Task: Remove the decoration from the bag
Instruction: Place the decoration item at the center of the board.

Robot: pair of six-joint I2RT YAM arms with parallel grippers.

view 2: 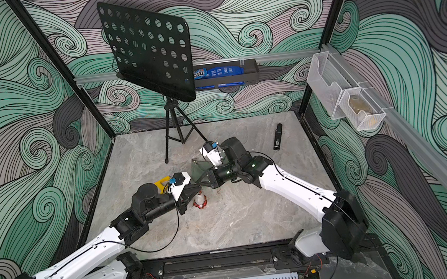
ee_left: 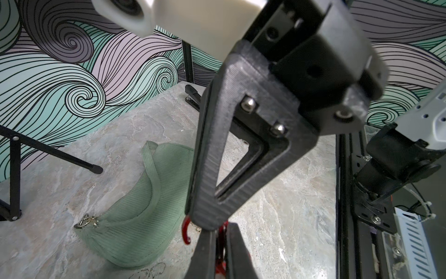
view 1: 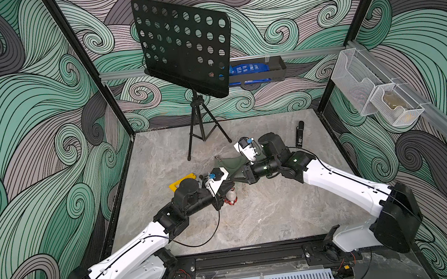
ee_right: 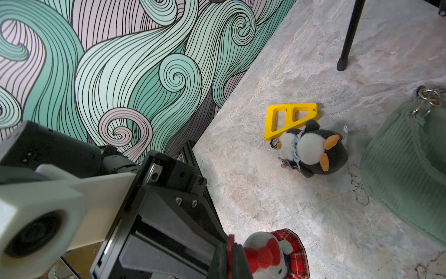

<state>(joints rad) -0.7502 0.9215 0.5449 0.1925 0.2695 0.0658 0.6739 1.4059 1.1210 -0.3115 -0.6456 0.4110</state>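
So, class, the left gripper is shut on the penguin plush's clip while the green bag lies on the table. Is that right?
Not quite. The left gripper is shut on the red clip of the plaid-dressed plush, not the penguin plush, which lies untouched; the right wrist view shows it. The green bag does lie on the table.

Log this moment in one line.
left gripper: shut on red clip of red-plaid plush charm | right gripper: shut at same clip | bag: apart, no charm on ring | penguin plush: by yellow triangle
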